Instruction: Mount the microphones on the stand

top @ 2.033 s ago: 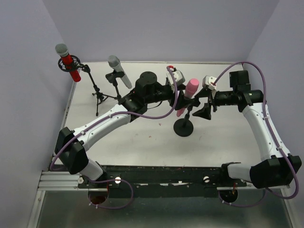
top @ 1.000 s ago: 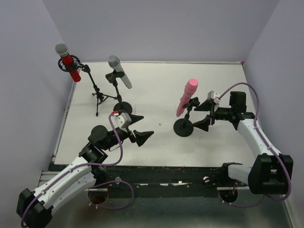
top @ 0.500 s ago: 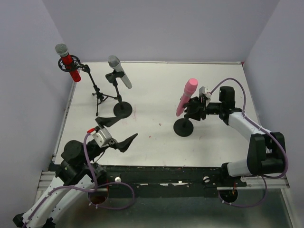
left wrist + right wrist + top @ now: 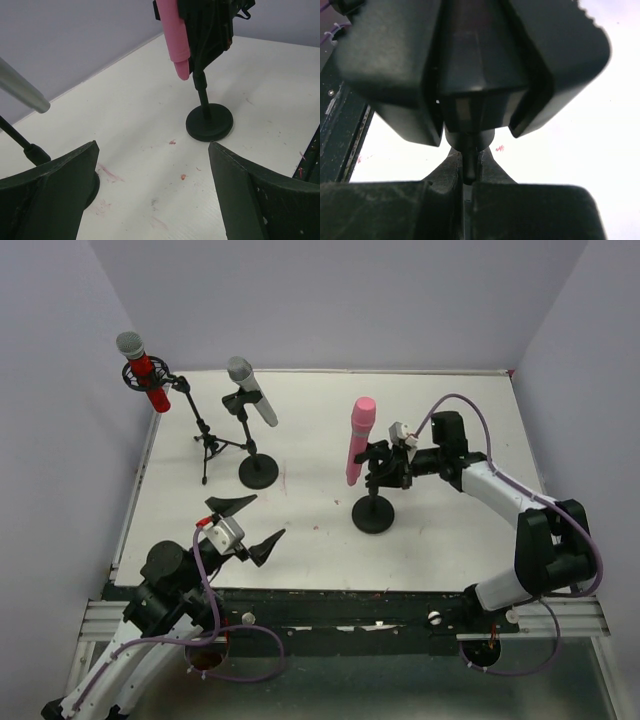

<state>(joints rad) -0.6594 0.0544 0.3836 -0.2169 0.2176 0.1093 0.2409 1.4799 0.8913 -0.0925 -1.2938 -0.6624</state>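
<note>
The right hand (image 4: 388, 466) is clenched on the thin black post of the round-footed stand (image 4: 373, 514), a pinch only its wrist camera shows plainly. Clipped above, the smooth pink microphone (image 4: 360, 440) stands nearly upright. The left hand (image 4: 256, 519) hangs spread wide above the white table (image 4: 450, 530); the red microphone (image 4: 148, 378) and silver microphone (image 4: 252, 392) sit mounted far left.

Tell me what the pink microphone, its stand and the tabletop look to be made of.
Pink microphone: probably plastic; smooth, matte, one even colour with no mesh showing.
Stand and round base: black with a dull sheen; painted metal or plastic, the look leaves it open.
Table: white, matte, faintly lined board, perhaps laminate, with reddish smudges.
</note>
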